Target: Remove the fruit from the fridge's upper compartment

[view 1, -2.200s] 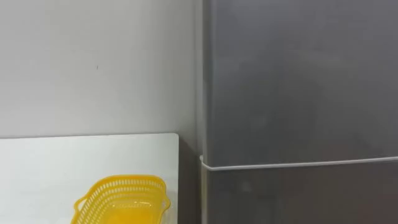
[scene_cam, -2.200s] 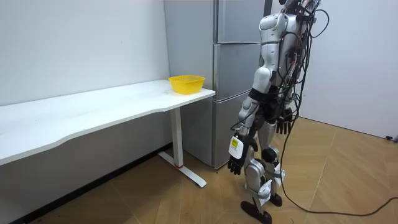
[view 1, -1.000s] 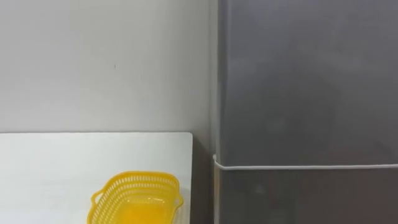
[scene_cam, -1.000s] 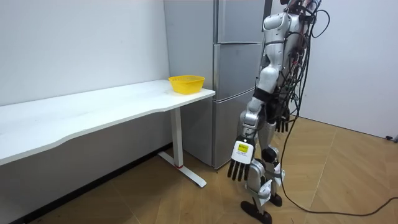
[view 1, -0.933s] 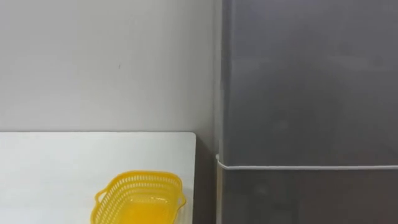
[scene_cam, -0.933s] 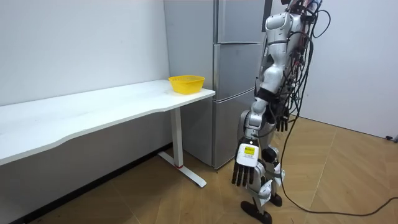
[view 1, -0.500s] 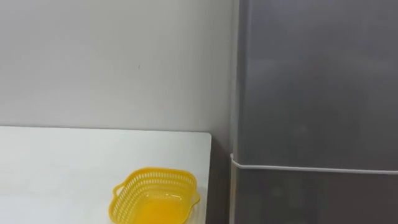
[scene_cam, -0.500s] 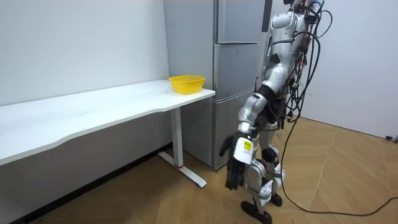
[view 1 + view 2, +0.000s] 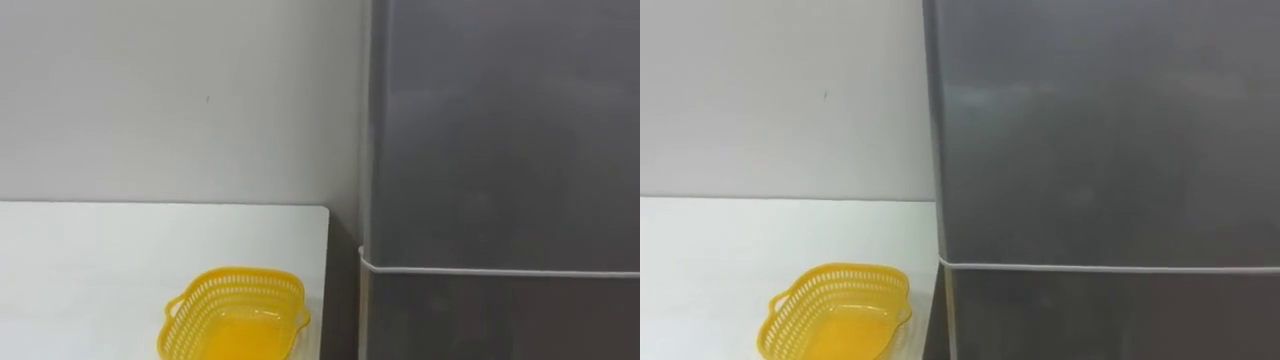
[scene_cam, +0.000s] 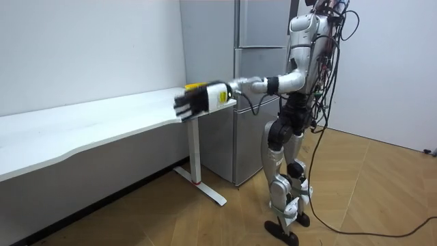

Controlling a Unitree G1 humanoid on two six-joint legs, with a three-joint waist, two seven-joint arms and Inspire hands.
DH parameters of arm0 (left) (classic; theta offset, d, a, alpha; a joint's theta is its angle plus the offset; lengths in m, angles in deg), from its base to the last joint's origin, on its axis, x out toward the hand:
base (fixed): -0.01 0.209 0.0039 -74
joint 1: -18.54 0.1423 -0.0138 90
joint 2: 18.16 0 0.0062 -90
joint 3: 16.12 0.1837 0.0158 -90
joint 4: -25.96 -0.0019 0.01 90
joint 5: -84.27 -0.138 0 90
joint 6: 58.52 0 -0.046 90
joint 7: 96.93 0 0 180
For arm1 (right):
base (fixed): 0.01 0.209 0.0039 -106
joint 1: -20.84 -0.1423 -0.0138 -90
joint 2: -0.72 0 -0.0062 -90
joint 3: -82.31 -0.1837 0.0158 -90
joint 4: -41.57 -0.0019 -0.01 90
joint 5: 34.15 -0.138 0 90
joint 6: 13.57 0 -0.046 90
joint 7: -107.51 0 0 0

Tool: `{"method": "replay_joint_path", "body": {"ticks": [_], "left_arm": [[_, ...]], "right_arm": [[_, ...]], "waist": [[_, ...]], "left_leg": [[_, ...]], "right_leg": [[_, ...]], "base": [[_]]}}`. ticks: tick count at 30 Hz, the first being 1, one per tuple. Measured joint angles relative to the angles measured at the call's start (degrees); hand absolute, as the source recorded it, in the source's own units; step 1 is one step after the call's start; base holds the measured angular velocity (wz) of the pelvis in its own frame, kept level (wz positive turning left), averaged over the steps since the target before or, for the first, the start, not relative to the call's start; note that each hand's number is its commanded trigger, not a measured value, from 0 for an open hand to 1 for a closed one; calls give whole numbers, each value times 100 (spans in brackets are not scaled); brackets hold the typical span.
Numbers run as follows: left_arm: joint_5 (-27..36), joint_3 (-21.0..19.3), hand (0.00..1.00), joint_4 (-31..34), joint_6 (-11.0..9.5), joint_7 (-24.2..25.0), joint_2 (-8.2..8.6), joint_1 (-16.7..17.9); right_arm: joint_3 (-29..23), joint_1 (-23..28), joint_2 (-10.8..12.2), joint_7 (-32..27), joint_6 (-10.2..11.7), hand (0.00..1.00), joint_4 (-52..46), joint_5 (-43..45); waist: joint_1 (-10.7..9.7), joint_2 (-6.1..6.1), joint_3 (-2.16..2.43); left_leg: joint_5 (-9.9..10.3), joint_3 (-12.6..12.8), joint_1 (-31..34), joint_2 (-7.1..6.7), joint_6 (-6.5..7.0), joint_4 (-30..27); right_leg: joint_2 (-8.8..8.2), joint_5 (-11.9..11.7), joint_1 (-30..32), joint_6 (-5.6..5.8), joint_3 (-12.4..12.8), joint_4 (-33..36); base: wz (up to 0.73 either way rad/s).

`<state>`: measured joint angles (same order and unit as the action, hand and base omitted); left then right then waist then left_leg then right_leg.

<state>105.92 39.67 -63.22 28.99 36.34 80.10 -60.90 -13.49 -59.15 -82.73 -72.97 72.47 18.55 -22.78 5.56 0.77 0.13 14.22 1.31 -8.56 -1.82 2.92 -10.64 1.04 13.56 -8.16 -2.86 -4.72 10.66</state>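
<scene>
Left hand, fingers spread and empty, is held out level at the room view's middle left as we face the grey fridge. Its upper door, upper right of the eye view, is closed, the item hidden inside. Opening it comes next, we judge, by its edge.

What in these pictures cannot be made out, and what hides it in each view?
1. Inside of the fridge: hidden by its closed upper door, both eye views.
2. Yellow basket: near end cut off by the bottom edge in the eye views; covered by the left hand in the room view.
3. Left hand: blurred in the room view.
</scene>
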Motion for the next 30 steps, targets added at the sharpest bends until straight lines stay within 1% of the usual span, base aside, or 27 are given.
{"method": "replay_joint_path", "body": {"ticks": [2,3,4,6,7,8,9,10,11,12,14,15,16,17,20,21,22,23,24,26,27,30], "left_arm": [[-5,93,0,950,-3,69,-4,-5],[-6,96,0,1163,-20,116,-12,-6],[-5,119,0,1464,-51,221,-66,-21],[-2,184,0,1955,-50,548,-224,-131],[-3,195,0,2045,-51,664,-259,-156],[-4,209,0,2201,-54,907,-301,-199],[3,288,0,2329,-54,1083,-339,-221],[9,342,0,2388,-54,1185,-345,-229],[14,466,0,2509,-51,1425,-345,-242],[15,532,0,2560,-50,1555,-353,-253],[22,781,0,2633,-4,2145,-417,-383],[29,887,0,2684,63,2452,-429,-476],[47,935,0,2726,96,2597,-434,-504],[149,1053,0,2837,145,2877,-442,-532],[475,1472,0,3013,182,3652,-447,-731],[614,1650,0,3010,209,3877,-457,-830],[668,1738,0,3010,232,3979,-468,-871],[717,1909,0,3011,298,4194,-498,-954],[767,1970,0,3013,340,4320,-509,-995],[936,2231,0,3038,491,4748,-523,-1110],[941,2273,0,3049,521,4858,-528,-1116],[1034,2478,0,3067,749,5405,-556,-1263]], "right_arm": [[0,30,0,86,11,0,22,-1],[0,31,0,108,11,0,36,7],[-5,42,0,158,8,0,40,54],[-7,48,5,343,5,0,56,177],[-12,48,6,384,5,0,55,204],[-25,43,6,447,7,0,54,237],[-46,33,5,491,7,0,55,270],[-51,28,1,513,8,0,60,270],[-49,37,-1,558,8,0,61,268],[-48,24,-1,576,8,0,62,259],[-50,8,-8,663,-34,0,80,268],[-53,-23,-12,699,-97,0,87,285],[-53,-55,-16,717,-114,0,113,325],[-53,-110,-25,766,-112,0,198,397],[-41,-200,-32,804,-101,0,201,512],[-27,-209,-45,810,-101,0,209,527],[4,-232,-56,809,-107,0,208,545],[8,-260,-66,809,-109,0,205,644],[9,-271,-68,810,-110,0,205,679],[8,-295,-79,805,-134,0,208,693],[8,-321,-84,805,-159,0,208,692],[21,-324,-89,820,-293,0,208,688]], "waist": [[-24,-44,-28],[-32,-48,-34],[-61,-48,-42],[-91,-57,-48],[-104,-56,-49],[-144,-48,-51],[-228,-34,-58],[-235,-28,-61],[-231,-26,-64],[-232,-31,-65],[-260,-44,-60],[-272,-51,-55],[-288,-64,-49],[-382,-56,-52],[-422,-75,-37],[-487,-64,-44],[-523,-61,-44],[-541,-43,-43],[-545,-38,-41],[-674,-29,-38],[-684,-24,-35],[-721,4,-19]], "left_leg": [[0,3,0,-1,0,0],[0,3,0,0,0,-1],[0,6,1,-1,0,-1],[0,7,9,0,0,-15],[0,8,10,1,0,-18],[0,9,11,1,0,-20],[0,16,11,1,0,-21],[0,34,5,2,0,-20],[0,69,9,8,0,-28],[0,84,22,10,0,-31],[0,47,75,7,0,-73],[0,44,116,7,0,-89],[-1,44,130,9,1,-96],[-1,44,159,11,2,-113],[-2,87,234,18,4,-115],[-3,90,249,18,4,-115],[-3,90,254,17,4,-115],[-3,102,257,16,5,-112],[-3,107,256,17,5,-110],[-3,160,220,23,5,-86],[-3,173,206,25,4,-73],[-3,191,191,28,4,-65]], "right_leg": [[-3,0,7,0,2,1],[-3,-1,7,0,4,0],[-3,-2,6,0,7,-1],[-5,-3,9,-1,5,4],[-5,-4,7,-2,2,5],[-7,-4,6,-2,4,6],[-8,-8,2,-1,11,6],[-5,-10,0,1,19,6],[8,-13,9,1,67,11],[10,-13,13,1,81,9],[11,-12,71,2,98,-3],[16,-20,114,6,114,-1],[19,-31,125,7,121,-2],[18,-56,125,9,106,-3],[16,-84,216,13,126,9],[15,-95,224,18,127,7],[13,-97,228,20,129,10],[12,-100,226,22,152,13],[12,-101,223,22,165,15],[15,-103,213,21,202,13],[19,-103,212,21,224,12],[25,-106,226,18,304,10]], "base": [[0],[-3],[0],[0],[0],[3],[3],[0],[-8],[-9],[-2],[0],[0],[0],[-5],[-4],[-4],[-7],[-12],[-11],[-16],[-17]]}}
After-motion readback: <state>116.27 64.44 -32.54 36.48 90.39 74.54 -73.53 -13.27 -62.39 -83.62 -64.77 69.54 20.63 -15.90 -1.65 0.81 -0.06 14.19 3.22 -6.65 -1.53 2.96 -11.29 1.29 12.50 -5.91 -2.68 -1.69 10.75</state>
